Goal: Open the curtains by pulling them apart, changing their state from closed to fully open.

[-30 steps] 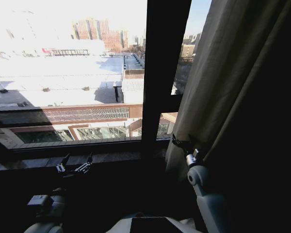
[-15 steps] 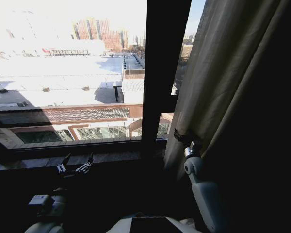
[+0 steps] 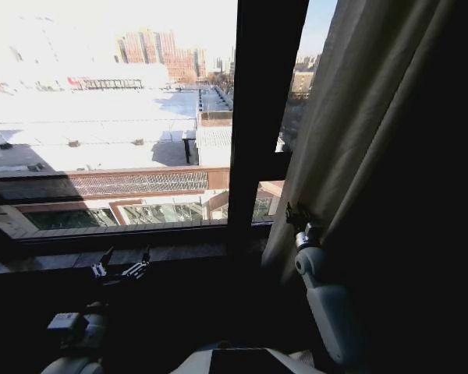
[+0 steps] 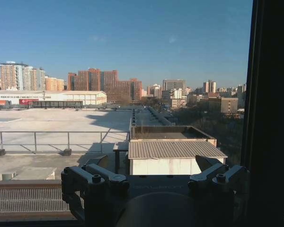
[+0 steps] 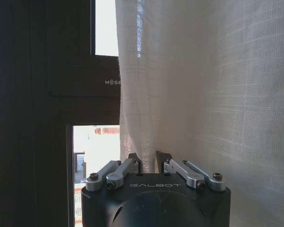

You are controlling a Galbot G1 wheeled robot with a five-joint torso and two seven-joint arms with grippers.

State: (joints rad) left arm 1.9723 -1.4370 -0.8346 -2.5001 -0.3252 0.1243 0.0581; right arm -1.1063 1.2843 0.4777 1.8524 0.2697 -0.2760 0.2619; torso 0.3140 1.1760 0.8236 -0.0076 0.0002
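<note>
Right now your right gripper (image 3: 297, 216) sits at about four o'clock from the middle of the head view, raised against the near edge of the curtain (image 3: 351, 132). In the right wrist view the same gripper (image 5: 148, 161) has its fingers (image 5: 134, 158) drawn close together with a fold of the sheer white fabric (image 5: 180, 85) pinched between the tips; only a narrow gap remains, and the cloth fills it. The curtain hangs bunched from roughly one o'clock down to four o'clock in the head view, just beside the dark window frame (image 3: 257, 117), with bare glass to the frame's nine o'clock side.

Your left gripper (image 3: 118, 267) rests low at about seven o'clock, near the window sill (image 3: 62, 257) and well apart from the curtain. In the left wrist view its fingers (image 4: 95, 177) stand wide apart, holding nothing, facing the rooftops outside.
</note>
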